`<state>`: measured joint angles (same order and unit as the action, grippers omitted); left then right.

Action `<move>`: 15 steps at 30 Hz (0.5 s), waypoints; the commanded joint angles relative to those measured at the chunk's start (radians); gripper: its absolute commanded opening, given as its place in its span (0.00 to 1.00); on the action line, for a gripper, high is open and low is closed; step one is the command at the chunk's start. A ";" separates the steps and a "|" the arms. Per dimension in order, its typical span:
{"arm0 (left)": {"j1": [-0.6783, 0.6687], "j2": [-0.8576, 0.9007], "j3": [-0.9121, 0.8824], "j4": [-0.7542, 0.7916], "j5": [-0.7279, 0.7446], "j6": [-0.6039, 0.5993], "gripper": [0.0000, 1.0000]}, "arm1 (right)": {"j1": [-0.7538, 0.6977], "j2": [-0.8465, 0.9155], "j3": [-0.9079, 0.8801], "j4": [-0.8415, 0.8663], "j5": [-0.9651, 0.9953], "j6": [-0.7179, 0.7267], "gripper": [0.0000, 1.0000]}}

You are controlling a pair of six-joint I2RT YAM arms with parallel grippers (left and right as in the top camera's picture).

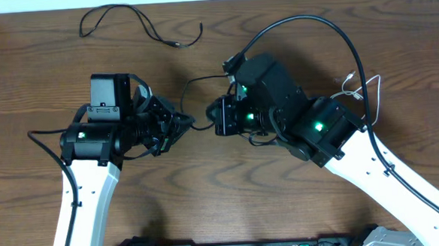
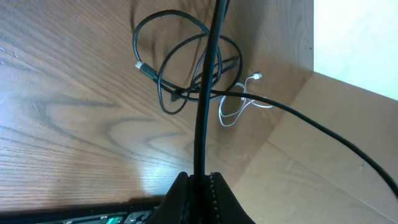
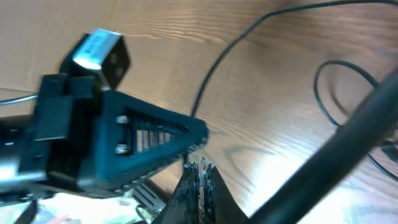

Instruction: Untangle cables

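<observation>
Middle of the table [image 1: 284, 210], both arms sit nose to nose. The left gripper [image 1: 187, 125] is clenched on a thin black cable [image 2: 203, 124] that runs straight up out of its tips in the left wrist view. The right gripper [image 1: 213, 123] is clamped tight just beside it. Off to the right, a black coil [image 2: 146, 70] lies on the wood with the white cable [image 2: 255, 78] tucked against it. Another black cable [image 1: 178, 44] sits alone at the far left, well apart.

What worries me: if the arms pull apart while the held cable is looped through that coil, my guess is the knot tightens instead of opening, and the white one gets dragged along. The grippers are also so close that any sideways move could bump them. And a cable this thin could slip out of the grip.

Hard to make out: from above, the right arm covers most of the coil. I can't tell whether the right gripper actually has cable between its tips, since its own view is blurry. Whether the held cable belongs to the coil isn't clear either.
</observation>
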<state>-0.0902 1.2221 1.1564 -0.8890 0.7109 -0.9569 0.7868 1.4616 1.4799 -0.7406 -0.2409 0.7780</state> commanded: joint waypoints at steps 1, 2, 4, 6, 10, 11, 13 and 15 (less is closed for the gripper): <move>-0.001 -0.011 0.006 0.002 -0.094 0.093 0.07 | 0.004 -0.003 0.010 -0.046 0.088 0.002 0.01; -0.001 -0.011 0.006 0.002 -0.118 0.117 0.08 | 0.003 -0.003 0.010 -0.063 0.103 0.002 0.04; -0.001 -0.016 0.007 0.001 -0.155 0.166 0.07 | -0.002 -0.003 0.010 -0.101 0.129 0.002 0.15; -0.001 -0.027 0.017 0.000 -0.178 0.234 0.08 | -0.017 -0.003 0.010 -0.168 0.182 0.002 0.34; -0.001 -0.032 0.102 -0.075 -0.193 0.338 0.07 | -0.058 -0.003 0.010 -0.249 0.228 0.002 0.51; -0.001 -0.032 0.130 -0.099 -0.193 0.363 0.08 | -0.071 -0.003 0.010 -0.256 0.227 0.002 0.59; -0.005 -0.033 0.217 -0.168 -0.192 0.430 0.08 | -0.094 -0.003 0.010 -0.261 0.223 -0.002 0.62; -0.024 -0.033 0.316 -0.229 -0.193 0.492 0.08 | -0.100 -0.003 0.010 -0.255 0.222 -0.002 0.65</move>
<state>-0.0971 1.2098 1.3407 -1.0721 0.5354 -0.6117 0.6952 1.4635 1.4799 -0.9985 -0.0460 0.7773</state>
